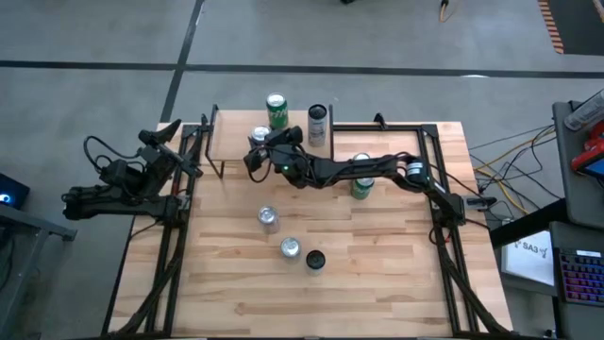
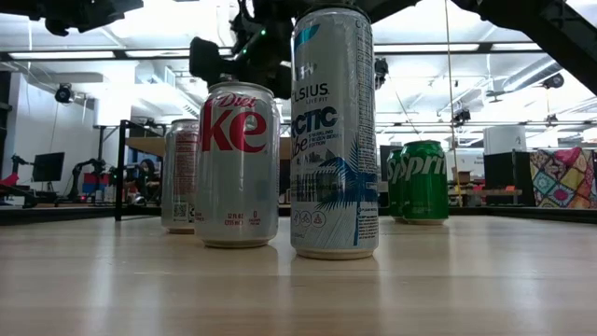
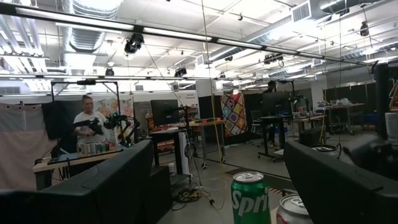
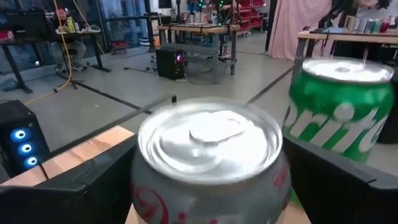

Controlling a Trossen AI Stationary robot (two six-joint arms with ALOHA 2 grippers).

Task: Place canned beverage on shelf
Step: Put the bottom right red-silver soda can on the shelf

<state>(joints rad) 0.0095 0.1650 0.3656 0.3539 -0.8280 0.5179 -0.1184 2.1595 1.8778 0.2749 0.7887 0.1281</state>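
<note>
The shelf (image 1: 231,142) stands at the table's far left. On it stand a green Sprite can (image 1: 276,109), a grey can (image 1: 317,123) and a silver Diet Coke can (image 1: 260,136). My right gripper (image 1: 263,151) reaches level from the table's right and is open. Its fingers (image 4: 93,180) stand close on either side of the silver can (image 4: 208,155), which rests upright on its base on the plank (image 4: 74,158), with the Sprite can (image 4: 339,112) behind. My left gripper (image 3: 217,149) waits open, raised at the table's left edge.
On the tabletop two green cans stand under my right arm. Two silver cans (image 1: 268,219) (image 1: 290,247) and a black can (image 1: 315,260) stand near the middle. The nearest part of the table (image 1: 377,293) is bare wood. A person stands in the room beyond.
</note>
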